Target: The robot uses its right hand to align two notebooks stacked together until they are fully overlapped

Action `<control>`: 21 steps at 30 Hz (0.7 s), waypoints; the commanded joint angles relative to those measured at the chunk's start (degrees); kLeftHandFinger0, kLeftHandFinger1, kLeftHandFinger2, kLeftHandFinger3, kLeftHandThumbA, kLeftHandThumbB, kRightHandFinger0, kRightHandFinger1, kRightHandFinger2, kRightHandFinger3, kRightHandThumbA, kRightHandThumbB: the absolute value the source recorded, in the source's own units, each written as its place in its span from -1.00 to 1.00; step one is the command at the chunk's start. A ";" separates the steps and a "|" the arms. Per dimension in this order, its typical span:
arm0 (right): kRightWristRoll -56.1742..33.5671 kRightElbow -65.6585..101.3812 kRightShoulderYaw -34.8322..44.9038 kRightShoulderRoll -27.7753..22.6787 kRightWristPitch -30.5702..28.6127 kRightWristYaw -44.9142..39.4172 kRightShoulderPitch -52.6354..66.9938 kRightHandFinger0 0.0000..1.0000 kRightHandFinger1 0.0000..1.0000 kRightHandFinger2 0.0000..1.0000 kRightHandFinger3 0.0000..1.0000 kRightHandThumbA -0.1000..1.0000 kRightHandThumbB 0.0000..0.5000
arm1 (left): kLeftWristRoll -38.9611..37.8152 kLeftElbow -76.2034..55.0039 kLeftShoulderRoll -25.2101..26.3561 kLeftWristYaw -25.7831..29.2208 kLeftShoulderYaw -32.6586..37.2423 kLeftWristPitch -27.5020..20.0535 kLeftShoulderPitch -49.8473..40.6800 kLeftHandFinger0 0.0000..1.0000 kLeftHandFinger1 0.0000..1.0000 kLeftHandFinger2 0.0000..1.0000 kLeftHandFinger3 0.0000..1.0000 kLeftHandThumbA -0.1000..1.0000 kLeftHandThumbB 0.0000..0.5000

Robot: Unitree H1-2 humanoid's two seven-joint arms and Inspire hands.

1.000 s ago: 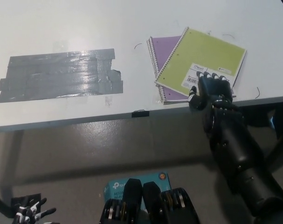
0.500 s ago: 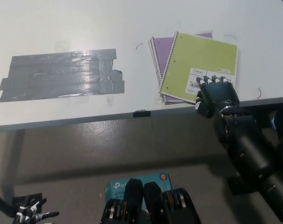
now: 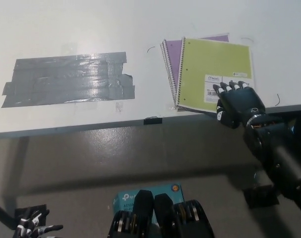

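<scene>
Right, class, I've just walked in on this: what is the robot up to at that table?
The robot's black right hand rests its fingertips on the near right corner of a green notebook that lies on a purple notebook at the white table edge. The two are not fully aligned: purple shows along the green one's left side and top. The white left hand hangs low at the lower left, away from the table.

right robot hand (image 3: 238, 103) fingers spread, palm down | left robot hand (image 3: 33, 225) low, open
</scene>
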State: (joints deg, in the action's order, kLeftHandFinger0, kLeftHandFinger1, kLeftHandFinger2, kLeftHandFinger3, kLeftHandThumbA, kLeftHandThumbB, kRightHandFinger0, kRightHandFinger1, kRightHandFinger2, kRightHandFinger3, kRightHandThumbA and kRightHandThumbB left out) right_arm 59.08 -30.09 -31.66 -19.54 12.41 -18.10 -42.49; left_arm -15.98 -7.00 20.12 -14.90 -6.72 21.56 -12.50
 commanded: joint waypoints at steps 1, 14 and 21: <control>-1.52 -2.89 -3.90 -2.20 -6.25 -3.00 3.81 1.00 1.00 1.00 1.00 1.00 1.00 | 0.70 -1.69 1.54 -0.95 0.15 -0.84 0.10 -0.14 0.26 0.45 1.00 1.00 1.00; 1.26 -3.45 -11.50 -4.64 -13.95 3.17 -0.54 1.00 1.00 1.00 1.00 1.00 0.86 | 0.42 -1.32 1.15 -1.05 0.13 -0.82 0.19 -0.04 0.31 0.47 1.00 1.00 1.00; 3.95 -4.75 -14.82 -5.77 -16.38 6.34 -3.18 1.00 1.00 1.00 1.00 1.00 0.90 | 0.49 -1.38 1.39 -1.24 0.27 -0.87 0.61 -0.09 0.28 0.45 1.00 1.00 1.00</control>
State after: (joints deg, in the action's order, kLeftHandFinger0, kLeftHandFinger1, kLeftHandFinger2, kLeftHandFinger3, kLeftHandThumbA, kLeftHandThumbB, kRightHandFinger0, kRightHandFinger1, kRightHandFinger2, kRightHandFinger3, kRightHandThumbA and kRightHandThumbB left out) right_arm 61.10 -32.77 -42.77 -24.86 2.59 -10.61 -45.97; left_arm -15.65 -6.98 20.16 -14.90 -6.53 21.55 -11.96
